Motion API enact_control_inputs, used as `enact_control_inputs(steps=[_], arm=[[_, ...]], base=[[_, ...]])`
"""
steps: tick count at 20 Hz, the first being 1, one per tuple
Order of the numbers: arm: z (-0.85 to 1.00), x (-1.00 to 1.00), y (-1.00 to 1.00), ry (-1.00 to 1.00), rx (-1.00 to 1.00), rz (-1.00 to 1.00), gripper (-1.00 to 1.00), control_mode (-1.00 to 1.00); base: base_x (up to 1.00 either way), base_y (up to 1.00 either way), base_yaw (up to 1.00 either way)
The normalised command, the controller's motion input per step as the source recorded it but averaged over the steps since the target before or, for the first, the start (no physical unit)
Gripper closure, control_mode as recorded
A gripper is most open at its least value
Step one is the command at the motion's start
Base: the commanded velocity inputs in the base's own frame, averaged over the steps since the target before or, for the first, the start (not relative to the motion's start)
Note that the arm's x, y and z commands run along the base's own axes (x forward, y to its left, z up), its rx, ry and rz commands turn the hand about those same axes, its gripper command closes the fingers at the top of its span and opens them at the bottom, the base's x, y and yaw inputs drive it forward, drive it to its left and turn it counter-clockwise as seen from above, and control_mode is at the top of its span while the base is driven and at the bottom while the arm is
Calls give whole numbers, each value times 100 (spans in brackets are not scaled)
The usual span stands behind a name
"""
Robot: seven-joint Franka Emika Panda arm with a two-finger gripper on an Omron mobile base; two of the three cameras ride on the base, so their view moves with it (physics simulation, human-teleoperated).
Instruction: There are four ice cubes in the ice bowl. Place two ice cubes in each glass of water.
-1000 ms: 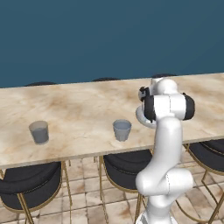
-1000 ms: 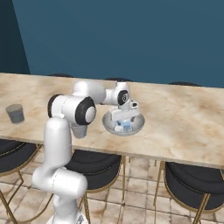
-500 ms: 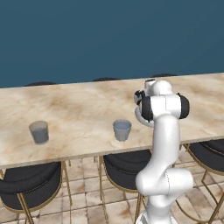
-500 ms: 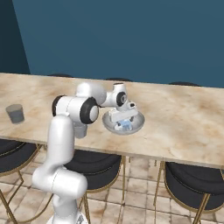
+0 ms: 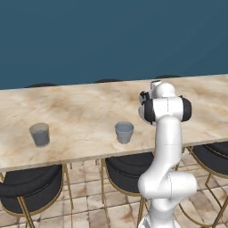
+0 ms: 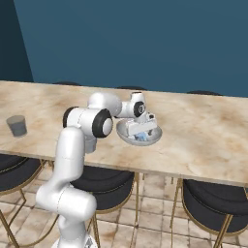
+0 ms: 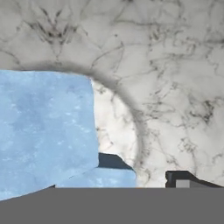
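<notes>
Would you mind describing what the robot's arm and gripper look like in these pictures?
The arm is glossy white, built of rounded tubular segments with dark, nearly black bands at the joints. No loose cables are visible. The gripper has a white blocky body; in the hand view one small dark fingertip with a grey face shows.

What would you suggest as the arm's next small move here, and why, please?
Probably close the end effector on one ice cube. Its jaws stand open and low inside the ice bowl; in the hand view a cube sits very close in front, slightly off to one side of centre, so a small centring nudge may be needed first. Both glasses look without ice.
</notes>
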Motion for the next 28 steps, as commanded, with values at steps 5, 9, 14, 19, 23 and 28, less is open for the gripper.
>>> enact_control_inputs(steps=[5, 9, 14, 19, 23, 28], arm=[[-21, -6, 17, 4, 0, 0, 100, -100], [-3, 1, 5, 3, 0, 0, 100, -100], [19, -20, 8, 0, 4, -1, 100, -100], [96, -43, 29, 0, 10, -4, 100, -100], [100, -74, 50, 4, 9, 0, 100, -100], [97, -74, 94, 10, 8, 0, 100, -100]], base=[[0, 0, 0], [0, 0, 0], [0, 0, 0], [0, 0, 0], [0, 0, 0], [0, 0, 0]])
